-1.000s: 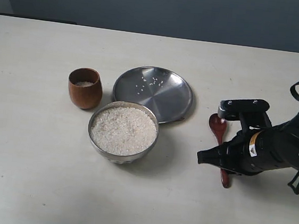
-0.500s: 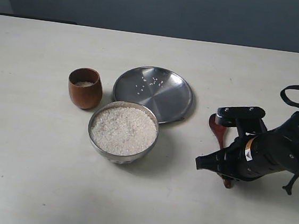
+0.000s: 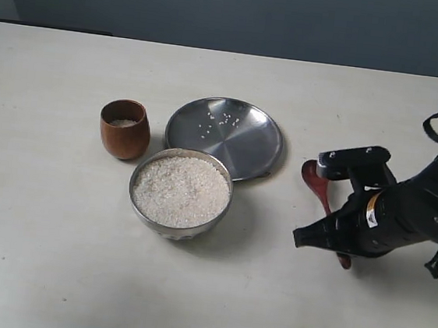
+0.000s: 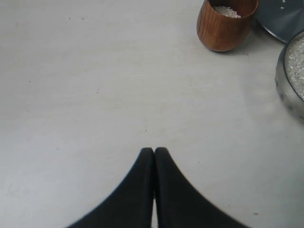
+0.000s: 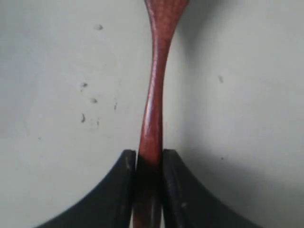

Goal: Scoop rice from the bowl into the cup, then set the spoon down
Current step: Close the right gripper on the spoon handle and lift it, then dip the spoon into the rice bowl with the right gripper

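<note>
- Exterior view: the bowl is sitting mid-table, with the rice filling it almost to the rim.
- The cup is standing upright just beside the bowl, on its far left side, with a little rice showing inside.
- A flat steel plate is lying just behind the bowl. Its near edge is meeting the bowl's rim in this view, and contact cannot be told. A few loose grains are lying on it.
- The right gripper is working at the right, well apart from the bowl. The spoon is running under it, its oval head sticking out toward the plate and its handle end poking out on the near side. Whether the spoon is touching the table cannot be told.
- The table is lying bare across the left and near side, while the right arm is reaching the frame's right edge.
- Left wrist view: the left gripper is hanging over the table, fingertips pressed together with nothing between them.
- The cup, a slice of the plate and the bowl are all being cut by the frame edge, well apart from the tips.
- Right wrist view: the right gripper is clamping the spoon by its thin handle, one finger on each side.
- The handle is running straight ahead, and the head is being cropped at the frame edge.
- The table is lying open on both sides of the handle, with a few dark specks on one side.
</note>
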### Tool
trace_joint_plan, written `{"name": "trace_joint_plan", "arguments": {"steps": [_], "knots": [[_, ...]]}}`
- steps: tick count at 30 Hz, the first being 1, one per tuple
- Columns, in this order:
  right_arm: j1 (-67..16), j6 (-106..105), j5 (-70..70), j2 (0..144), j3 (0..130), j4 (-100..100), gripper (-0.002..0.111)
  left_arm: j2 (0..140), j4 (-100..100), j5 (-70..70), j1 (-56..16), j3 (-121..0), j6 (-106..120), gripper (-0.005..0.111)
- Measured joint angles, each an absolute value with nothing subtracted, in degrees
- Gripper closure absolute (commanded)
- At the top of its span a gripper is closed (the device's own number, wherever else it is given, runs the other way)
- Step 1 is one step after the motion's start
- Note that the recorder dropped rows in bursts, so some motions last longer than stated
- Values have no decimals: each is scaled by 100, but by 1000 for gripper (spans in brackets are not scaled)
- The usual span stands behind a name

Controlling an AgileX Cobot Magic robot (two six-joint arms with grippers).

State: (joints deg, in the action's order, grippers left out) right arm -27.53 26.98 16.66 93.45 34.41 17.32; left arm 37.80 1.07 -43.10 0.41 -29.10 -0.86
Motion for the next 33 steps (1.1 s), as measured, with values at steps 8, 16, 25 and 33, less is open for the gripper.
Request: {"name": "trace_joint_plan", "arguments": {"steps": [8, 16, 25, 33], "knots": [[-2773, 2122, 3049, 8462, 4298, 1953, 109, 3780, 107, -4310, 41, -2910, -86, 106], [-3639, 765, 4341, 8374, 5329, 1880, 109, 3780, 107, -4310, 41, -2910, -86, 106], [-4793, 501, 5486, 9015, 6369, 2316, 109, 3780, 107, -4310, 41, -2910, -86, 106], [-5652, 480, 6292, 9905, 6871, 3142, 109, 3780, 107, -4310, 41, -2910, -95, 106]]}}
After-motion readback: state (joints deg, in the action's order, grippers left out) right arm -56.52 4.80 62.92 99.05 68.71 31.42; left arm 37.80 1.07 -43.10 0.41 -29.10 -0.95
